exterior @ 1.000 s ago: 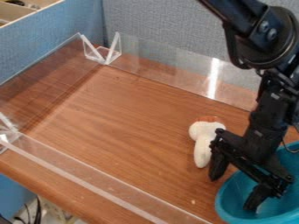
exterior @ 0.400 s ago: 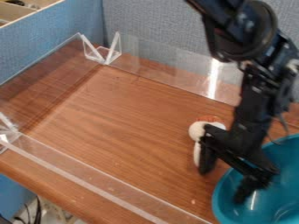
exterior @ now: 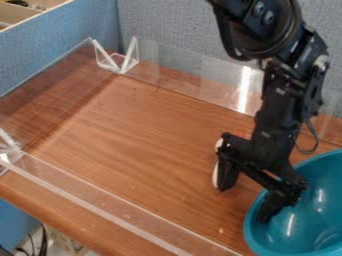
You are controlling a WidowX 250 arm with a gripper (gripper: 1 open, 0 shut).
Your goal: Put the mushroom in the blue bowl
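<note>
jaws wide open, empty, straddling blue bowl's rim, beside mushroom

One small cream-white toy mushroom [exterior: 226,172], one large glossy turquoise-blue plastic bowl [exterior: 310,222] and one black end effector [exterior: 258,186] are being shown on one brown wooden desk [exterior: 120,135], which is being enclosed by clear acrylic walls [exterior: 201,66].

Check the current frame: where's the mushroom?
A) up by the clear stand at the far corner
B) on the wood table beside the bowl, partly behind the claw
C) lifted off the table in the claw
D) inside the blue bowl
B: the mushroom lies on the table left of the blue bowl, partly hidden by the open claw, which isn't gripping it.
</note>
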